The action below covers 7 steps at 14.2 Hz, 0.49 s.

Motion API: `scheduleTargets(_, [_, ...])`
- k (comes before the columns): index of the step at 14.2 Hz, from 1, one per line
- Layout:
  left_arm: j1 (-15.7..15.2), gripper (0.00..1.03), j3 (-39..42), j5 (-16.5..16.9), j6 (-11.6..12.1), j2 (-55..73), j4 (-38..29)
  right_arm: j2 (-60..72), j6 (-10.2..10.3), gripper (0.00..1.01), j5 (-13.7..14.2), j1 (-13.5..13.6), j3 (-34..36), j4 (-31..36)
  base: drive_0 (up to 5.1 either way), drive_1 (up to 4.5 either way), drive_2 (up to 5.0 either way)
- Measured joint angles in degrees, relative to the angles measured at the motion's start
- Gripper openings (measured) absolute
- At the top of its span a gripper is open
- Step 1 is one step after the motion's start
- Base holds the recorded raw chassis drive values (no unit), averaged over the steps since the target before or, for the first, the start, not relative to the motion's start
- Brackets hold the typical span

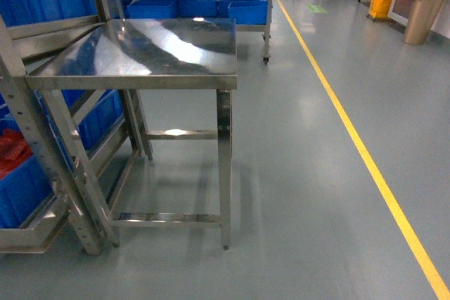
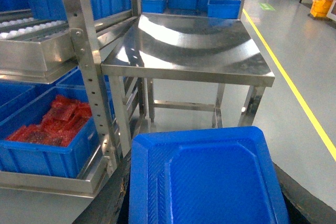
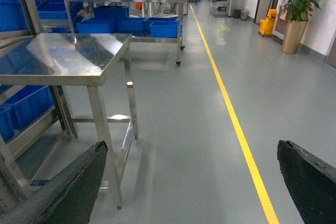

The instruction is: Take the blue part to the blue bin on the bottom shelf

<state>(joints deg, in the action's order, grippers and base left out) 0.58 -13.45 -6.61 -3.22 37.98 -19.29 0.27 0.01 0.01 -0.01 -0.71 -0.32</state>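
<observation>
Blue plastic, a flat blue part [image 2: 207, 179], is filling the space between the left gripper's [image 2: 205, 203] jaws, which are closing on it. Beyond those jaws a steel table [image 2: 184, 51] is standing, and to their left a blue bin [image 2: 47, 153] holding red pieces is sitting on the bottom shelf. The right gripper [image 3: 194, 182] is hanging with jaws spread wide, gripping nothing

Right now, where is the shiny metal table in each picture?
Head: the steel table fills the upper left, beside the shelf rack.
Left wrist-mounted: it sits at upper centre, behind the blue tray in the foreground.
Right wrist-mounted: it is at the left edge, above the dark gripper finger.
Shared landmark: the yellow floor line runs to the table's right in all three.
</observation>
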Motion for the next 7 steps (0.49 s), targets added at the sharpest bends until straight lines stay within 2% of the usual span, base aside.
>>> scheduleTargets(6, [-0.04,0.44,0.00,0.00,0.00,0.04,0.02,0.00,0.02,0.98,-0.02,0.00,0.00,0.00,0.0,4.24,-4.2])
scheduleTargets(7, [-0.04,0.44,0.00,0.00,0.00,-0.02,-0.17,0.00,0.02,0.98,0.00,0.00,0.00,0.26,0.1,1.62,-1.4])
